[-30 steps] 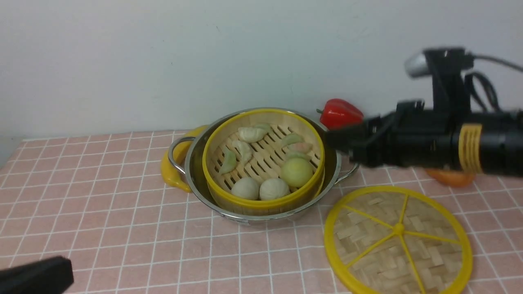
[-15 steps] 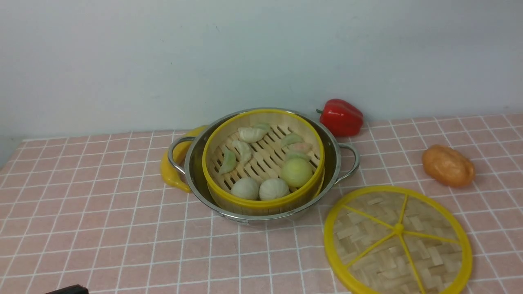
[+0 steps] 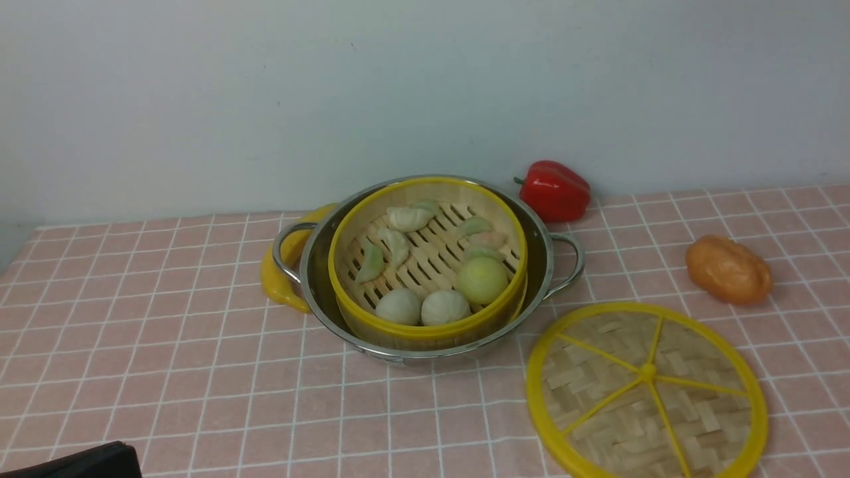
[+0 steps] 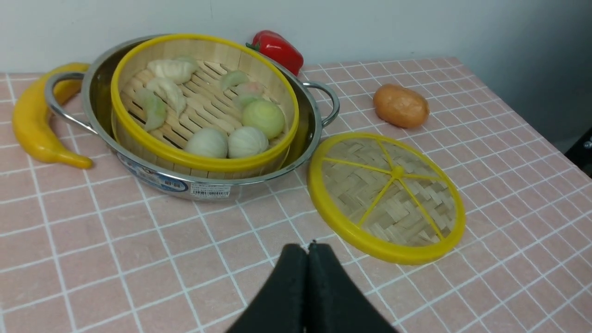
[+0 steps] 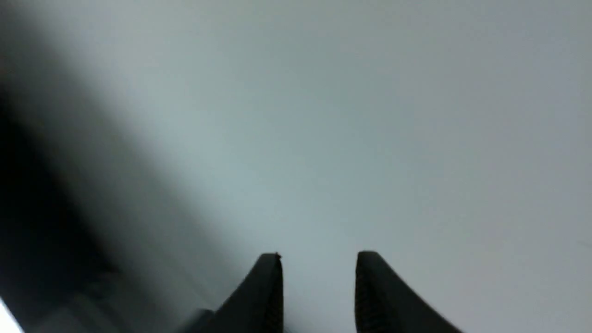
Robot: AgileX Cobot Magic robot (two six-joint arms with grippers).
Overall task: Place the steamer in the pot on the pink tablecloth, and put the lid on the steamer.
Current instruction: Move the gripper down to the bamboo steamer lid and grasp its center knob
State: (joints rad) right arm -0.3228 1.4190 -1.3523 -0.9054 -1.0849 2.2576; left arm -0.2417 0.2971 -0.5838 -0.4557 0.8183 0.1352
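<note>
Steamer sits in the pot on the pink tablecloth; R arm is gone from over it now, R fingers spread and empty. Lid lies flat beside the pot, so that's next; L fingers pressed together.

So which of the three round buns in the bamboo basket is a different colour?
The yellow-green round bun, rightmost in the front view. The middle bun and left bun are pale whitish.

One each: pot, steamer, lid, banana, red pepper, orange lump; three buns
</note>
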